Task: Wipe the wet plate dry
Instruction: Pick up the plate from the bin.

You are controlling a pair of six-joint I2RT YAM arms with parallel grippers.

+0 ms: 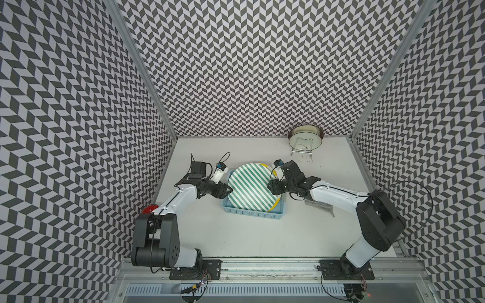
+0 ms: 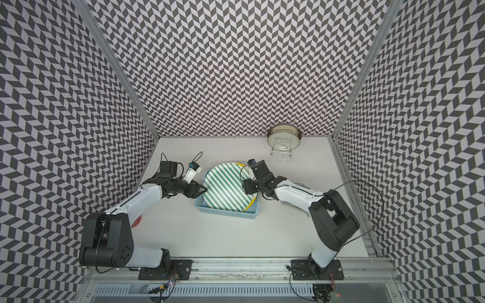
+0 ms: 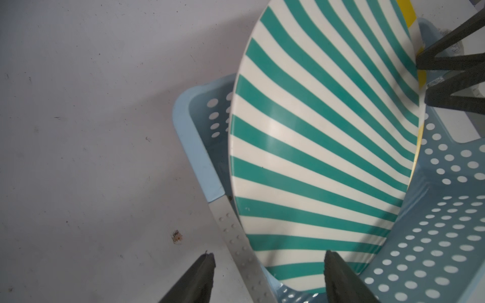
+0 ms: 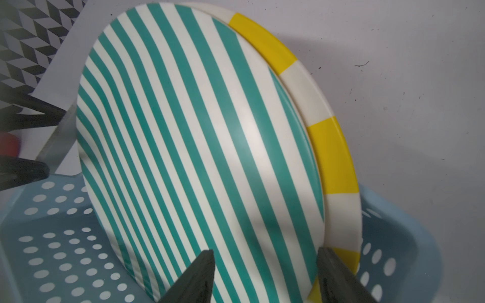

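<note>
The left claw [image 3: 267, 262] is held well open and empty, with the basket [image 3: 194, 147] rim and the edge of the green-striped plate [image 3: 315, 157] seen between its fingers. The right claw [image 4: 265, 262] is likewise spread, astride the plate's opposite rim beside the yellow-striped plate [image 4: 333, 157]. The left arm [image 1: 181, 196] and right arm [image 1: 336, 196] are reached inward over the tabletop [image 1: 236, 236]. The plate is leaned in the basket between the claws.
</note>
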